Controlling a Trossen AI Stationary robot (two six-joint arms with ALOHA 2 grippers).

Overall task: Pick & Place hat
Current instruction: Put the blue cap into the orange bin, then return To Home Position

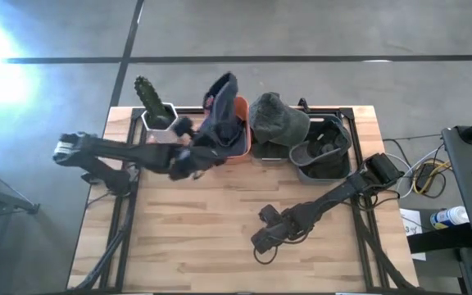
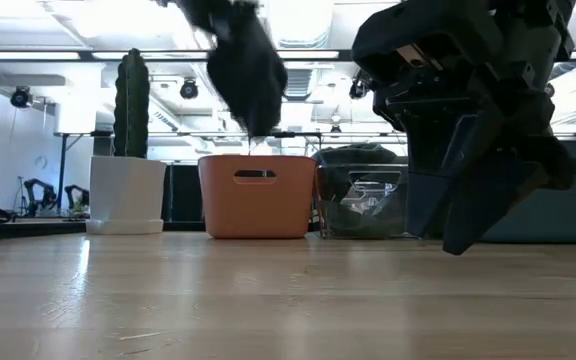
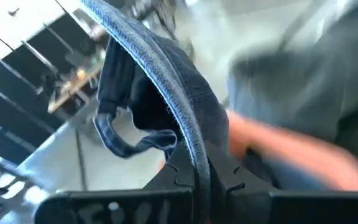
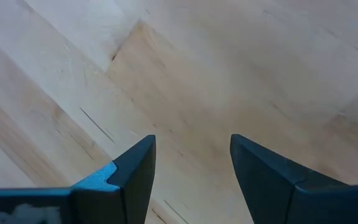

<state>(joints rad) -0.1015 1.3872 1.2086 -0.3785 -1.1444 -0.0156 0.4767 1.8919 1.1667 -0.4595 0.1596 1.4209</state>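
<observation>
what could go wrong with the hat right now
The left gripper pinches only the brim edge of the dark blue cap, so it could slip free above the orange bin. The hanging cap could also drape over the bin's rim, or brush the green hat next door.

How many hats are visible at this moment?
3: a dark blue denim hat held by the left gripper above the orange plastic bin, an olive green hat on the neighbouring bin, and a grey-green hat in the rightmost grey bin. Others may be hidden inside bins.
</observation>
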